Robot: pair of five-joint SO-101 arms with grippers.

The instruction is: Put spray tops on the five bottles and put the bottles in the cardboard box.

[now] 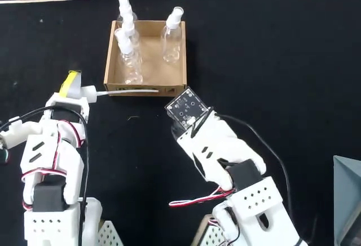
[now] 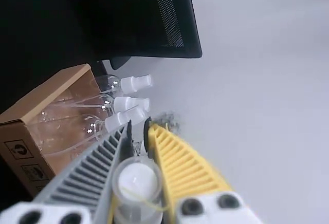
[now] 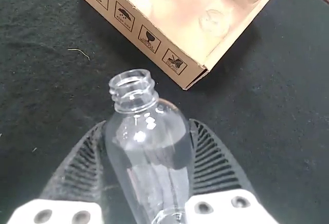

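The cardboard box (image 1: 115,60) sits on the black table (image 1: 271,60) toward 11 o'clock from the table's middle. Four capped bottles (image 1: 172,43) stand upright inside it. Three are clustered along the box's 9 o'clock wall and one is near its 1 o'clock corner.

At 7 o'clock from the box, the left gripper (image 1: 79,88) has its grey and yellow jaws clamped on a white spray top (image 1: 88,92). Its thin dip tube (image 1: 132,91) points toward 3 o'clock and runs along the outside of the box's 6 o'clock wall. In the left wrist view the spray top (image 2: 136,180) is pinched deep between the jaws of the left gripper (image 2: 138,126), with the box (image 2: 46,98) and three capped bottles (image 2: 110,103) beyond.

The right arm (image 1: 225,150) ends just off the box's 5 o'clock corner. In its wrist view the right gripper (image 3: 146,127) has its jaws closed around the body of a clear uncapped bottle (image 3: 149,157). The bottle's open threaded neck points toward the box (image 3: 154,34), above the table.
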